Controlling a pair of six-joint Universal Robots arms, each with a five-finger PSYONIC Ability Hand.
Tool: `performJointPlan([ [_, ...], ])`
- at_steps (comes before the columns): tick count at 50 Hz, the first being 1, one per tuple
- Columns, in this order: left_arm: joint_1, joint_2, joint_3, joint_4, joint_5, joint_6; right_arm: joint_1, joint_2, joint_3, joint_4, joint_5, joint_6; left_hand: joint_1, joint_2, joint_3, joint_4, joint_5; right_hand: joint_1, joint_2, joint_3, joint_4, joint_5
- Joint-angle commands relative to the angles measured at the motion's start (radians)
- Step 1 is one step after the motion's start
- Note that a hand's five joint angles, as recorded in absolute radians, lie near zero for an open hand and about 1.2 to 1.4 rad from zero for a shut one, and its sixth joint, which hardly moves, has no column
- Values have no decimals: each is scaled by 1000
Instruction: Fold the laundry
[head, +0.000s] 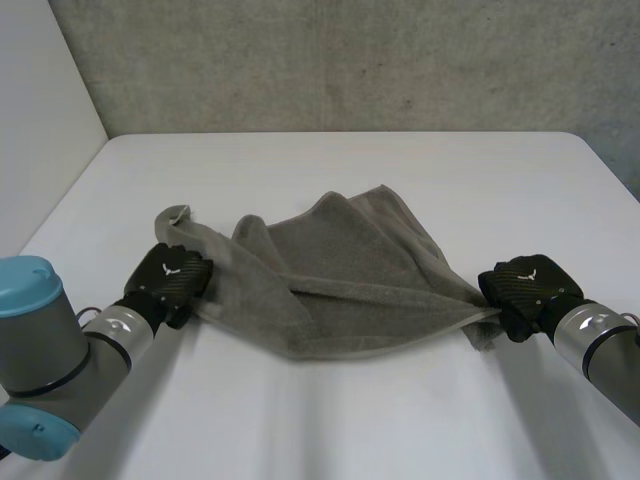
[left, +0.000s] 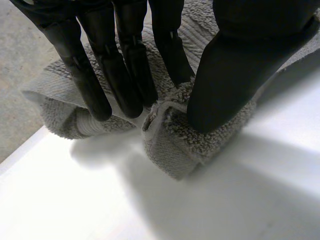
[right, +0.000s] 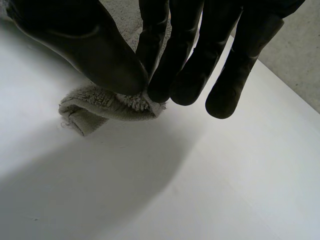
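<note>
Now we see the grey towel (head: 350, 285) lying crumpled in the middle of the white worktop (head: 350, 165), spread from left to right between our two hands. Its near edge runs in a shallow curve, and loose folds rise toward the far side, where one corner stands up in a peak. A small flap of the towel curls out at the far left, just beyond the left hand (head: 172, 275).

The left hand sits on the towel's left end. From the left wrist, its thumb (left: 240, 65) presses down on a bunched fold of towel (left: 185, 145), and the fingers (left: 122, 75) come down on the cloth just beside it, so the fold is pinched between them.

The right hand (head: 525, 290) is at the towel's right corner, near the right side of the worktop. From the right wrist, the thumb (right: 90, 50) and the fingers (right: 187, 75) meet on that rolled corner (right: 95, 107) and clamp it, and the corner is held just above the worktop (right: 200, 190).

Both arms reach in from the near side, the left arm (head: 60, 350) at the near left and the right arm (head: 600, 345) at the near right. A rough concrete wall (head: 350, 60) stands behind the far edge of the worktop.
</note>
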Motion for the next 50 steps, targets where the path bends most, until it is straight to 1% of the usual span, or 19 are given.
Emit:
performJointPlan([
  [1, -7, 6, -29, -5, 12, 4, -2, -2, 0, -2, 0, 0, 127, 123, 124, 122, 127, 64, 48, 51, 53, 35],
  [4, -7, 3, -32, -2, 12, 4, 0, -2, 0, -2, 0, 0, 53, 49, 50, 49, 53, 64, 48, 51, 53, 35],
  [6, -7, 0, -33, -1, 12, 6, 0, -2, 0, -3, 0, 0, -274, -278, -277, -279, -274, 64, 48, 51, 53, 35],
  [8, -7, -2, -32, 2, 10, 6, 0, -2, 0, -3, 0, 0, -354, -358, -357, -359, -354, 64, 48, 51, 53, 35],
  [15, -8, -3, -30, 8, 8, 0, 0, -2, 1, -2, 0, 0, -349, -353, -352, -354, -349, 64, 48, 51, 53, 35],
  [21, -10, -3, -29, 8, 8, -3, 0, -2, 1, -2, 0, 0, -231, -236, -235, -236, -232, 64, 48, 51, 53, 35],
  [23, -19, -3, -29, 13, 8, -3, 0, -2, 1, -2, 0, 0, -7, -11, -10, -11, -7, 64, 48, 51, 53, 35],
  [24, -19, -3, -29, 13, 8, -3, 0, -2, 1, -2, 0, 0, -5, -10, -9, -10, -5, 64, 48, 51, 53, 35],
  [25, -22, -2, -29, 19, 7, -3, 0, -2, 1, -2, 0, 0, 140, 136, 136, 135, 140, 64, 48, 51, 53, 35],
  [26, -22, -2, -29, 19, 7, -3, 0, -2, 1, -2, 0, 0, 141, 137, 138, 137, 141, 64, 48, 51, 53, 35],
  [28, -24, 9, -30, 36, 2, -3, 0, -2, 1, -3, 0, 0, 393, 388, 389, 388, 392, 64, 48, 51, 53, 35],
  [35, -16, 79, -35, 53, -7, -28, 0, -9, 0, -2, -2, 0, 394, 389, 390, 389, 393, 64, 48, 51, 53, 35],
  [41, -15, 193, -88, 35, -80, -52, -3, -38, -15, 15, 0, 3, 394, 389, 390, 389, 393, 64, 48, 51, 53, 35],
  [43, -13, 251, -104, 33, -93, -54, -5, -72, -22, 21, 2, 1, 394, 389, 390, 389, 393, 64, 48, 51, 53, 35],
  [45, -10, 395, -124, 28, -103, -60, -3, -193, -52, 47, 2, 4, 394, 389, 390, 389, 393, 64, 48, 51, 53, 35],
  [46, -10, 395, -124, 28, -104, -60, -3, -193, -52, 47, 2, 4, 394, 389, 390, 389, 393, 64, 48, 51, 53, 35],
  [47, -10, 461, -124, 18, -104, -58, -3, -243, -78, 70, 2, 6, 394, 389, 390, 389, 393, 64, 48, 51, 53, 35],
  [48, -10, 461, -124, 18, -104, -58, -2, -288, -113, 101, 2, 6, 394, 389, 390, 389, 393, 64, 48, 51, 53, 35],
  [50, -8, 584, -104, -21, -105, -58, 0, -328, -155, 134, 2, 10, 394, 389, 390, 389, 393, 64, 48, 51, 53, 35],
])
